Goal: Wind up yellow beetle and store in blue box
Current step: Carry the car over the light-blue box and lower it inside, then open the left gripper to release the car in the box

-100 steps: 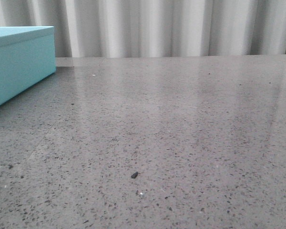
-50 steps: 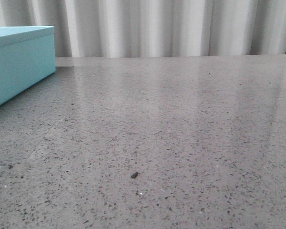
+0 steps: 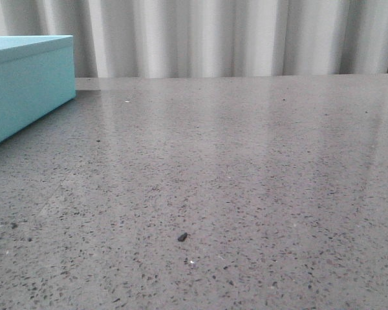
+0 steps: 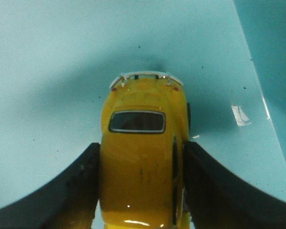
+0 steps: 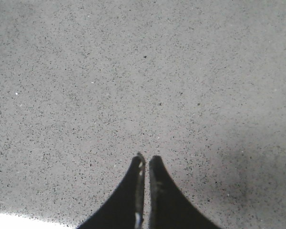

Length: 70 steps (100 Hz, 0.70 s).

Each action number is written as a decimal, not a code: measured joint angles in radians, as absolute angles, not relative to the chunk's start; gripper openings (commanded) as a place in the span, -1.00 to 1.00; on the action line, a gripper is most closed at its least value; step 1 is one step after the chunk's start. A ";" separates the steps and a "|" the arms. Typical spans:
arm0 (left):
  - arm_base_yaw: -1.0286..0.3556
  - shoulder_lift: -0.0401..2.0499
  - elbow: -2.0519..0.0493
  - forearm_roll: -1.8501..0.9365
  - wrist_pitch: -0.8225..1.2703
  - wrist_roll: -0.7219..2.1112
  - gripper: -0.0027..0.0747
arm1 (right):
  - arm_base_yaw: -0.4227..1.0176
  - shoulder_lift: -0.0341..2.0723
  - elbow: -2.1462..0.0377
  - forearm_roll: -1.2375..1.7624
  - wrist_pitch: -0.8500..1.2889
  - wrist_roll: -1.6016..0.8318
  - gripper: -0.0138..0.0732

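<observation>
Grey speckled table point(image 3: 246, 161) fills your front view, unchanged from earlier frames; the blue box point(image 3: 26, 84) is cut off at its left edge. Your left gripper point(image 4: 142, 157) clamps the yellow beetle point(image 4: 142, 157) over turquoise surface. Right gripper point(image 5: 146, 162) is pinched closed, empty.

Yellow beetle point(image 4: 142, 157), rear window uppermost, clamped between black jaws of left gripper point(image 4: 142, 164) above pale blue box point(image 4: 47, 71) surface.
</observation>
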<state>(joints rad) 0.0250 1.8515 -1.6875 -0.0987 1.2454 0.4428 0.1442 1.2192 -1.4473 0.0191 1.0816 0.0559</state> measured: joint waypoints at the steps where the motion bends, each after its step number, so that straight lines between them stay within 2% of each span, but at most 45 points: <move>1: 0.025 1.852 -1.688 -0.099 1.245 0.443 -0.04 | 0.144 1.219 -1.447 0.019 1.082 0.056 -0.82; 51: 0.025 1.852 -1.688 -0.123 1.243 0.434 -0.05 | 0.144 1.219 -1.447 0.019 1.099 0.052 -0.82; 61: 0.025 1.852 -1.688 -0.125 1.243 0.417 -0.27 | 0.144 1.219 -1.447 0.019 1.099 0.052 -0.82; 70: 0.025 1.839 -1.688 -0.125 1.243 0.410 -0.66 | 0.144 1.214 -1.447 0.017 1.099 0.052 -0.82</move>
